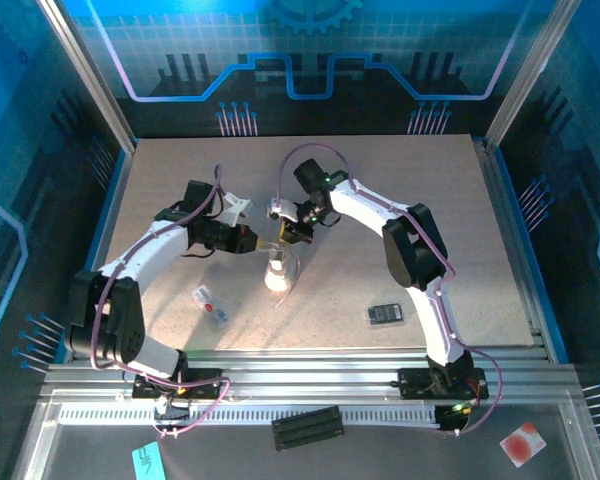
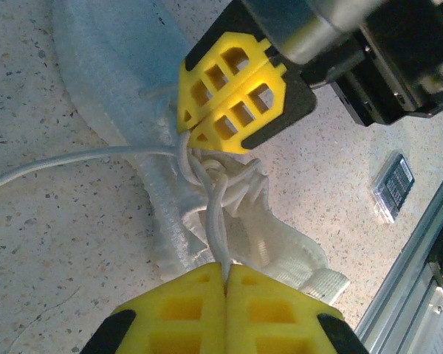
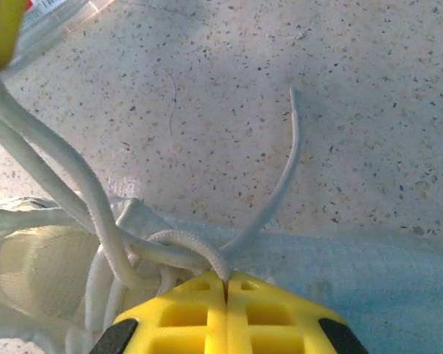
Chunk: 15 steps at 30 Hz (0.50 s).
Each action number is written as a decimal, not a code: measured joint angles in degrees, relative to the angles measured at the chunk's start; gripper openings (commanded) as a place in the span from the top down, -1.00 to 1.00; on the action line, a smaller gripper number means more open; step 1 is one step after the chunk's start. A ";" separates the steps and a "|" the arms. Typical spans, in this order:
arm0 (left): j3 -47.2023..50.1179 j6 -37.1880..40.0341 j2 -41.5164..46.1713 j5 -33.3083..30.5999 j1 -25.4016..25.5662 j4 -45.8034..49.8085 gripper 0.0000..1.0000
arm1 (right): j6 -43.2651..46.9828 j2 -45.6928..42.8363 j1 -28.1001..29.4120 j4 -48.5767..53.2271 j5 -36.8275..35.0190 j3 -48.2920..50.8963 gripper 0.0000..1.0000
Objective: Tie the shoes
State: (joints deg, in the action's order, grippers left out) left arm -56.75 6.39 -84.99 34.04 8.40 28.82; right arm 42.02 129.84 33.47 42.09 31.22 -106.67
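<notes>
Top view: the shoe (image 1: 278, 272) sits mid-frame on the counter (image 1: 460, 220). The left hand (image 1: 252, 240) and right hand (image 1: 298, 232) meet just above it from opposite sides, apparently to draw the knot tight. The strands are too thin to trace here.

Left wrist view: at the bottom edge, the left hand is clamped on a lace (image 2: 220, 236) rising from the knot. At upper centre, the right hand pinches another lace.

Right wrist view: the right hand's fingers are together on a looped strand. The shoe is cut off at the edges, and whether a bow exists cannot be told.

I see the tabletop (image 1: 400, 200) brightly and evenly lit from above; the sneaker (image 1: 277, 273) glares white, and the enclosure walls (image 1: 30, 150) glow blue. Wrist views look soft up close, with faint shadows.
</notes>
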 measured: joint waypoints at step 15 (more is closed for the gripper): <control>2.67 -3.32 2.29 -3.28 -0.07 0.66 1.00 | -25.97 -15.41 -2.56 -25.46 1.22 24.85 1.00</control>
State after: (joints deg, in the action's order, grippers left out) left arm -54.08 3.07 -82.70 30.76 8.34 29.47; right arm 16.05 114.43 30.92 16.62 32.45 -81.82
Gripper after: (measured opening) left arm 0.045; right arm 0.041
